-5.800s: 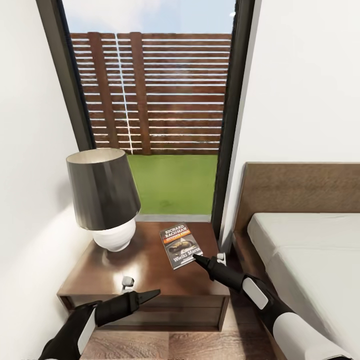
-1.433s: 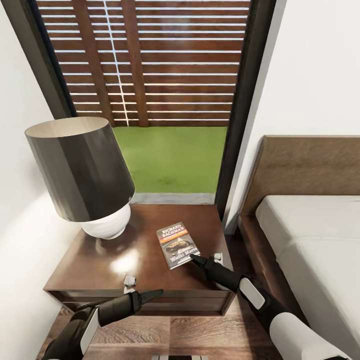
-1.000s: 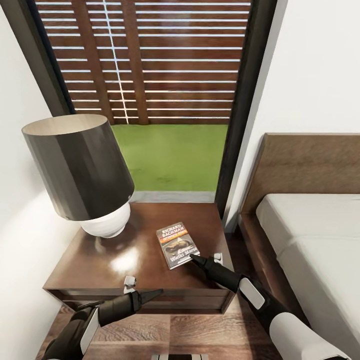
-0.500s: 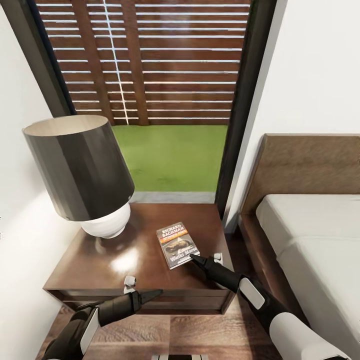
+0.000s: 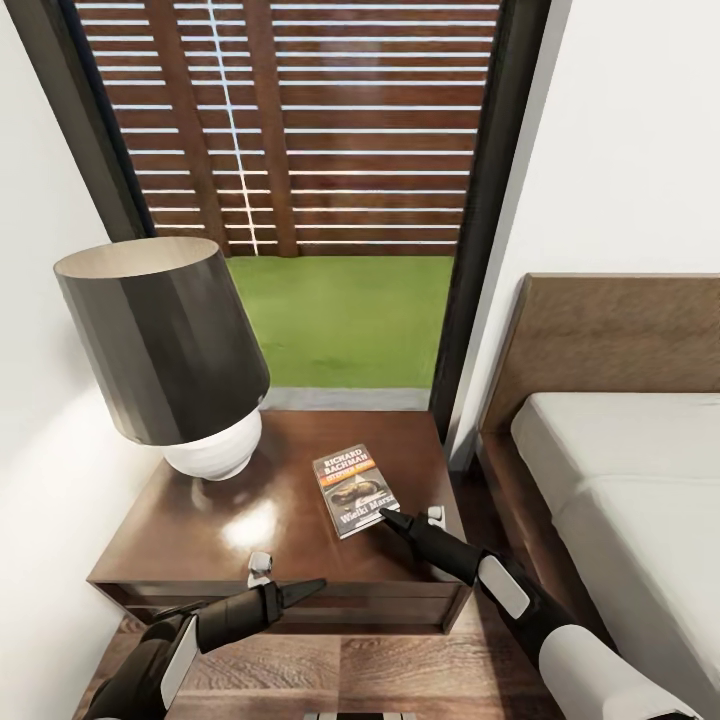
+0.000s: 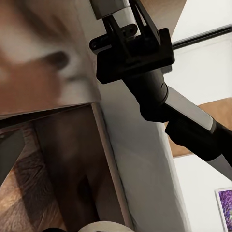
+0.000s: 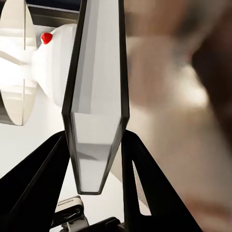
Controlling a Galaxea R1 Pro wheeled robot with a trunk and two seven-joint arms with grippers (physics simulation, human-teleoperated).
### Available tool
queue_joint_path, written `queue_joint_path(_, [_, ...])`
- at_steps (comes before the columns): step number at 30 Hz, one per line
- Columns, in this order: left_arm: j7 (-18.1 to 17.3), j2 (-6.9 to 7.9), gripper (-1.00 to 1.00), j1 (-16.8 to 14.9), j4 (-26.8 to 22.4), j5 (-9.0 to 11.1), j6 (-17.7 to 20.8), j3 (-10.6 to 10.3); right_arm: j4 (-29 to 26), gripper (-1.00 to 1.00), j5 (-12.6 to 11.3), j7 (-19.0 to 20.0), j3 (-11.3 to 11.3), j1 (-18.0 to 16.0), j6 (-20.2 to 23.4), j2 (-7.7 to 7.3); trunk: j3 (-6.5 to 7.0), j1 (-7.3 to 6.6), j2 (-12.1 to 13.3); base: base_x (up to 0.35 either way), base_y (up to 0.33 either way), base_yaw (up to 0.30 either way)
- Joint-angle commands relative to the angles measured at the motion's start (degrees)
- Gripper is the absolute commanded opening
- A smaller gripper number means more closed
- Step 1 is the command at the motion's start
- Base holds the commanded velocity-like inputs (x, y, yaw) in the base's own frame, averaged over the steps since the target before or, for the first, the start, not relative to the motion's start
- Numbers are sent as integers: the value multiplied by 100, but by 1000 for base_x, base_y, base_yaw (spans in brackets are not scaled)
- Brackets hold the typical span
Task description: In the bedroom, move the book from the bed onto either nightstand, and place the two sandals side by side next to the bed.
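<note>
While the right gripper [image 5: 392, 518] clamps the thin paperback book's [image 5: 353, 489] corner edge-on, the cover is held up over the glossy dark-wood nightstand [image 5: 210, 540], a tapered black-shaded lamp [image 5: 165, 350] beyond. The left gripper [image 5: 305, 588] hovers pinched together.

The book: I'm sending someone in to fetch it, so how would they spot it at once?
Beside the bed, under the tall window, stands a dark wooden nightstand with a black-shaded lamp. The book is held up over its glossy top, toward the bed side, at the right gripper tip. It is the only printed thing there: dark cover, white "RICHARD BACHMAN", orange strip.
</note>
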Motion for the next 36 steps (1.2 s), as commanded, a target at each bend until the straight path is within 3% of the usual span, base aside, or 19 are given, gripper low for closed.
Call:
queue_joint_path(1, [-15,0,100,-2,0,12,60,2,0,-100,-61,-4,27,-4,38,-6,-5,-1,-2,0,0,0])
queue_joint_path(36, [-15,0,100,-2,-1,16,60,5,12,-100,-71,-13,20,-4,47,-3,-49,4,-5,0,0,0])
